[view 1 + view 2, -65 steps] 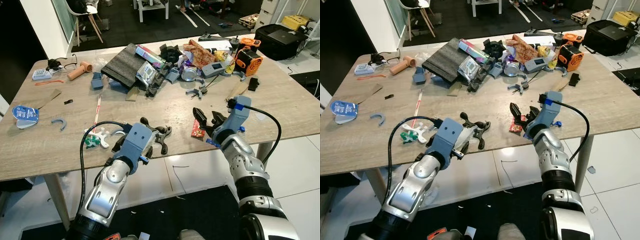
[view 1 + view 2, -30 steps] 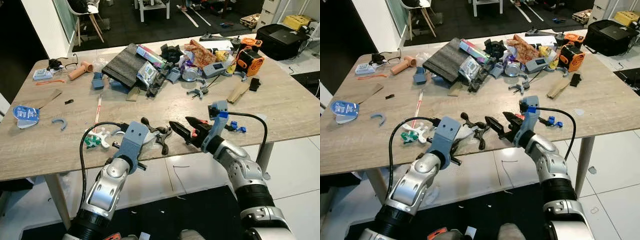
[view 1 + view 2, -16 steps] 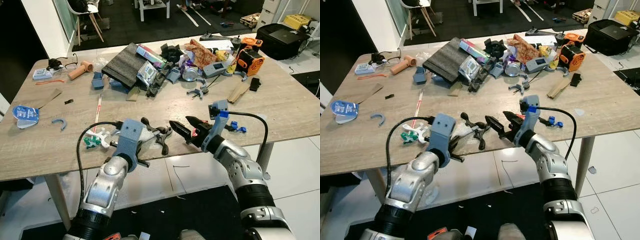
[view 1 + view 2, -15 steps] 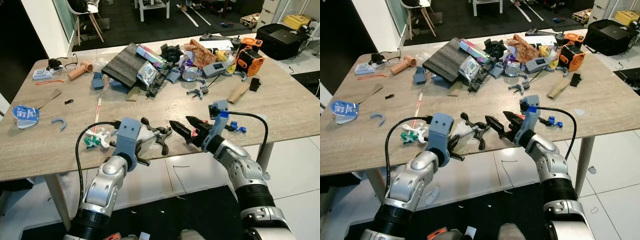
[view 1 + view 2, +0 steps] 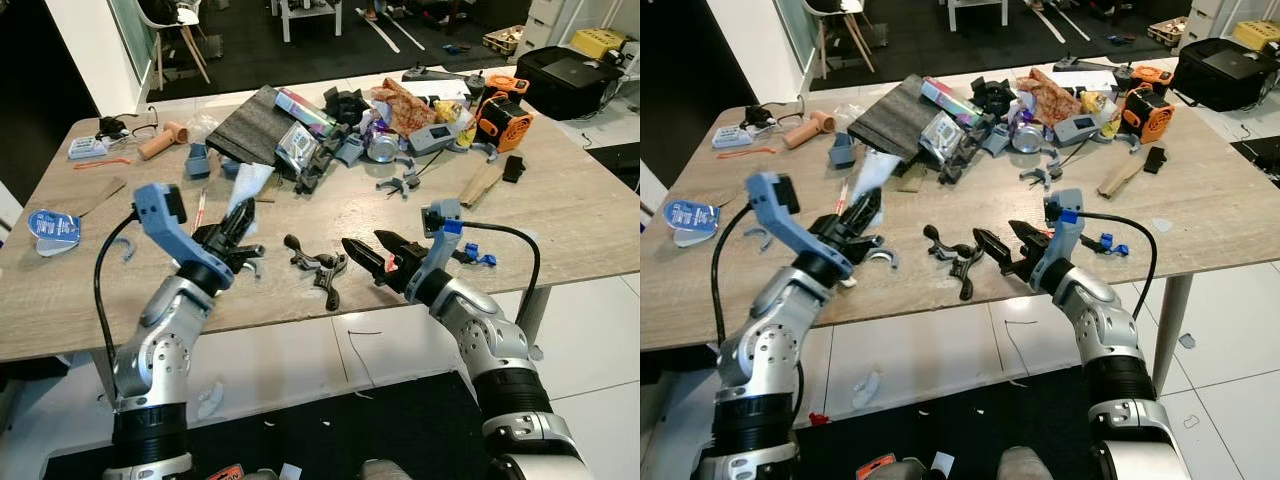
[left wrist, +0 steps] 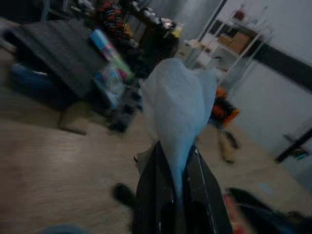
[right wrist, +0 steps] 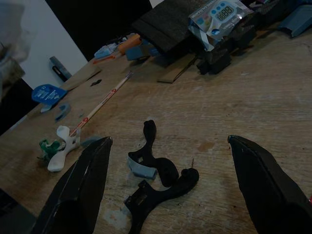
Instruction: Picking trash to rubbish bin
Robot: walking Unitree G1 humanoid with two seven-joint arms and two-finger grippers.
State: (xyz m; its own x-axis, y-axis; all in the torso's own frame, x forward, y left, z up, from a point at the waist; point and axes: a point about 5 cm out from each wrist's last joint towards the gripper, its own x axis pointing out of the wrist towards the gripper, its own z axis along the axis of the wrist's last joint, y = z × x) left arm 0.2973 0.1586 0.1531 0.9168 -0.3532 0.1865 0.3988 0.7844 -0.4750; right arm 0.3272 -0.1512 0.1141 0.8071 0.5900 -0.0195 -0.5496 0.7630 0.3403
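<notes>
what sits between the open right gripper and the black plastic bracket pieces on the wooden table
Nothing visible. The right gripper hangs open just right of the black plastic bracket pieces, with bare wooden table between. The left gripper is off to the left, shut on a crumpled white tissue.

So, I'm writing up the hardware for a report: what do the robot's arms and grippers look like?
Both arms are silver jointed segments with black ribbed bands. Each wrist carries a blue housing with a black cable looping out. The left gripper and right gripper each have two long, tapering black fingers.
</notes>
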